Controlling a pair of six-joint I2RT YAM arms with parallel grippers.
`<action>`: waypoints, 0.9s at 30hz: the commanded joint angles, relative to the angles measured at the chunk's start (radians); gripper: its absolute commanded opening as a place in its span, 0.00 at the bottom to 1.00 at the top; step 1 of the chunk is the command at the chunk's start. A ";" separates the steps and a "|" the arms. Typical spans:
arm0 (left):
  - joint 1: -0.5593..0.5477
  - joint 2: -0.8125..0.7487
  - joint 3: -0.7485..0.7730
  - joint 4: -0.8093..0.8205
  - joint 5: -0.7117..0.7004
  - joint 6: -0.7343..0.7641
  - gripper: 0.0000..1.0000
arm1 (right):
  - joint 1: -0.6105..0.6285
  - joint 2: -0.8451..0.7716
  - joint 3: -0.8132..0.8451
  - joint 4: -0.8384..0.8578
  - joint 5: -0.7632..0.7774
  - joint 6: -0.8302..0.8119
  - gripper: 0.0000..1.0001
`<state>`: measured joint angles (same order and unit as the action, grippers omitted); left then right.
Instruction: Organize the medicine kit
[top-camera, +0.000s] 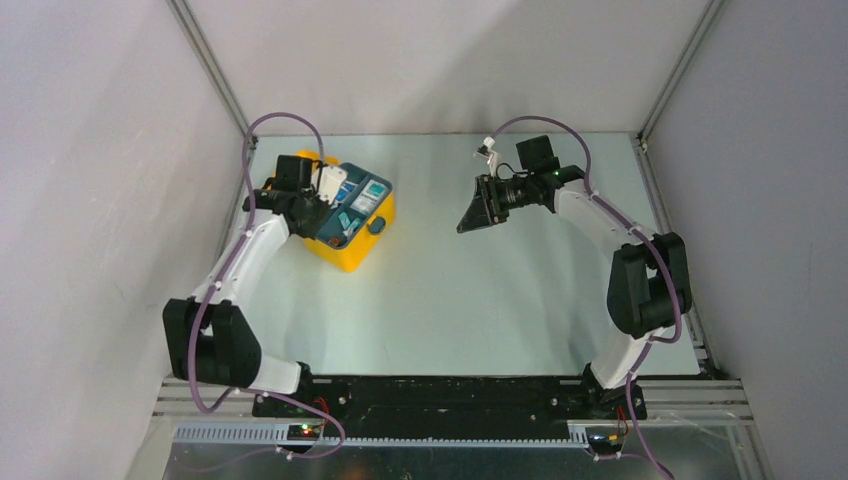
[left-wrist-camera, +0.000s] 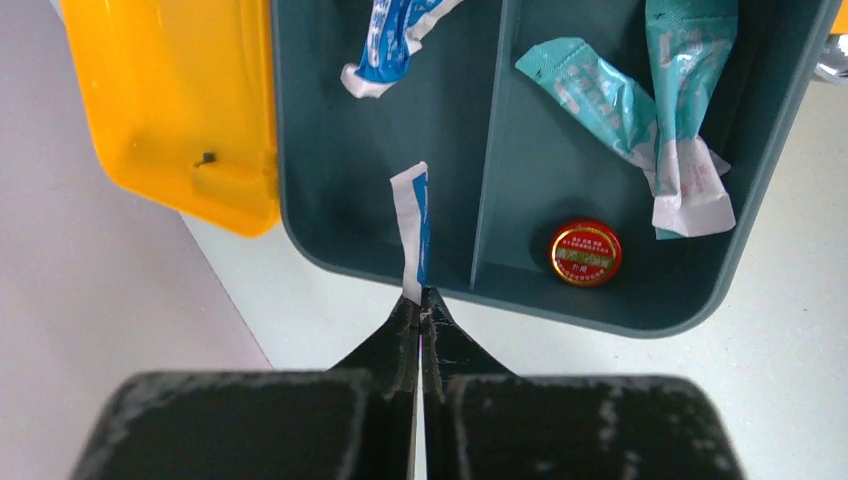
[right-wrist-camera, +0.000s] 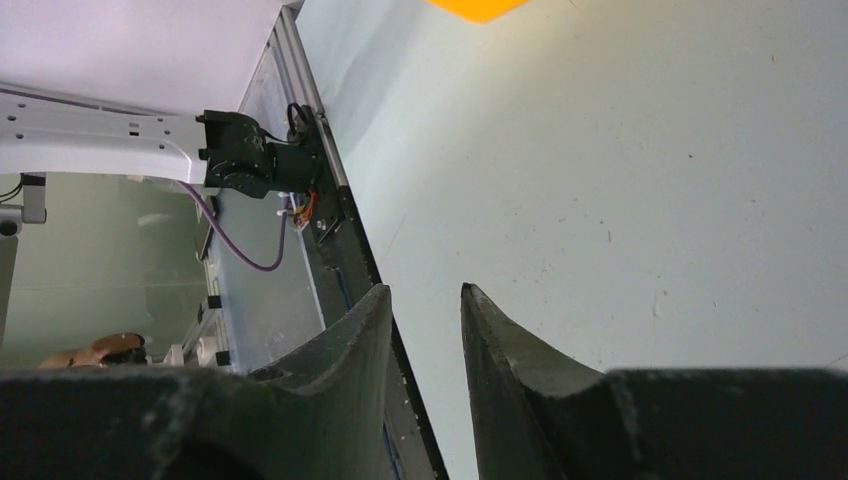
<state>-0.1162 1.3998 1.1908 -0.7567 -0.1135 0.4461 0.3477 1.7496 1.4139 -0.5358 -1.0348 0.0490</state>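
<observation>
The medicine kit (top-camera: 352, 250) is sitting at the far left of the table (top-camera: 480, 300), turned at an angle, its yellow body showing below and beside the teal tray (left-wrist-camera: 330, 150) that is resting on top of it. The tray is dividing the contents by kind. Its right-hand compartment is holding two teal sachets (left-wrist-camera: 600, 95) and a small red-lidded tin (left-wrist-camera: 585, 252), while the left one is holding a crumpled blue-and-white sachet (left-wrist-camera: 395, 45).

The left claw (left-wrist-camera: 420, 300) is hanging over the tray's near rim, pressed together on the end of a blue-and-white strip (left-wrist-camera: 413, 225), which is reaching over the rim into the left compartment. Gripping it by its tip is probably letting the strip drop in beside the matching sachet without the fingers crowding the tray.

The right claw (right-wrist-camera: 425, 310) is hovering well apart from the kit, above bare table at mid-width. Its fingers are standing slightly spread with nothing between them, likely waiting out of the left arm's way
</observation>
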 joint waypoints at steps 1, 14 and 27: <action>0.010 0.044 0.073 -0.008 0.045 0.037 0.00 | 0.001 -0.016 0.002 -0.013 0.008 -0.025 0.36; 0.045 0.084 0.160 0.040 -0.032 0.031 0.54 | 0.034 -0.004 0.004 -0.026 0.039 -0.045 0.37; 0.229 -0.208 -0.196 0.353 0.317 -0.420 0.58 | 0.139 0.088 0.119 -0.148 0.110 -0.143 0.37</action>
<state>0.1165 1.2156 1.0573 -0.5354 0.0208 0.1726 0.4450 1.8000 1.4483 -0.6170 -0.9550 -0.0334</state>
